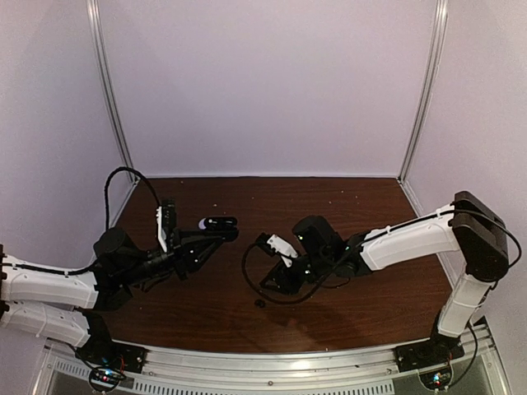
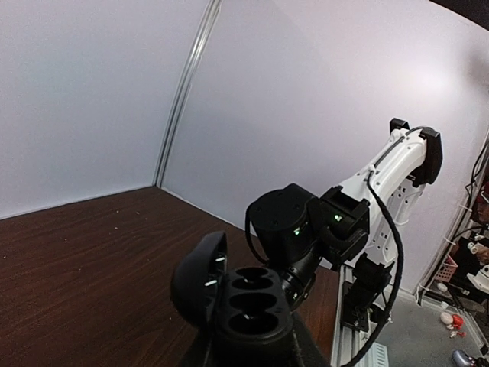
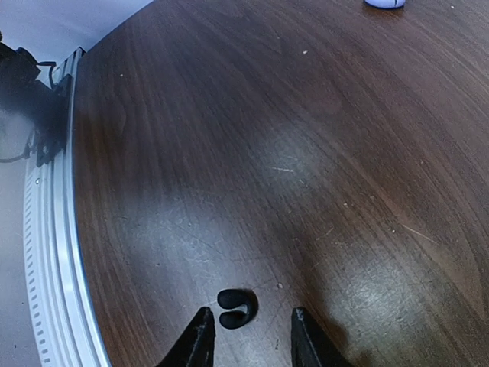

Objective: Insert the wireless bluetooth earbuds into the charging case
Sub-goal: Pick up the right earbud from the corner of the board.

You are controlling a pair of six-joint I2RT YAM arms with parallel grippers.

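Observation:
My left gripper (image 1: 212, 229) is shut on a black charging case (image 2: 252, 302) and holds it above the table. Its lid (image 2: 197, 279) is open to the left and the wells I can see are empty. A small black C-shaped earbud (image 3: 235, 308) lies on the table near the front edge and also shows in the top view (image 1: 260, 303). My right gripper (image 3: 250, 313) is open and low over the table. The earbud lies between its fingertips, closer to the left finger (image 3: 200, 336). No white stemmed earbuds are clearly in view.
A small pale rounded object (image 3: 384, 2) lies further back on the wooden table (image 3: 306, 153). The metal rail of the table's front edge (image 3: 53, 252) runs close to the earbud. The right arm's wrist (image 2: 286, 229) is to the right of the held case.

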